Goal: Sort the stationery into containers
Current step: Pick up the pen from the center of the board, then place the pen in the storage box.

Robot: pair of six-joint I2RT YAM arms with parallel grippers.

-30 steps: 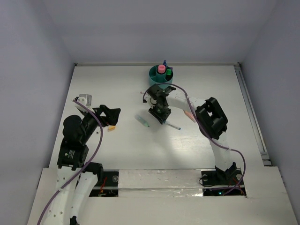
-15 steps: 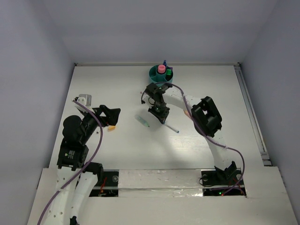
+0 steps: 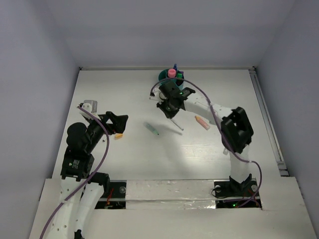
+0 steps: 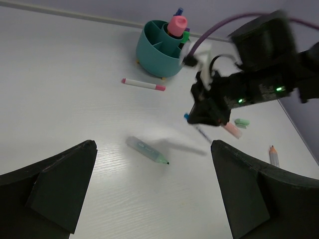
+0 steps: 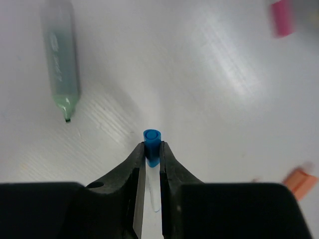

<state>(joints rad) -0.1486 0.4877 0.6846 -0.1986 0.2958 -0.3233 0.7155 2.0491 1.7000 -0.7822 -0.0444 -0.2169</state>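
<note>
The right fingers [image 5: 141, 153] are pressed on a thin pen [image 5: 152, 138] just below its blue cap, and the wrist view shows the cap standing out above the tips while the white barrel goes down between them. From above, the pen hangs slanted under the fingers and seems to be lifted off the bench [image 3: 109, 89] (its shadow lies apart from it in the left wrist view). The teal cup [image 3: 162, 77] is just behind the right arm's wrist, near the far edge, with a pink-capped bottle [image 3: 171, 72] already standing in it. To do this step well, I think the arm should bring the pen over a free compartment, turn it more upright, and lower the free end inside the wall before letting go, because the grip sits at one end and the long part can swing against the bottle. A green marker [image 3: 152, 128] and an orange highlighter [image 3: 202, 121] lie on the bench nearby. The left fingers [image 4: 60, 179] are spread wide and hold nothing.
</note>
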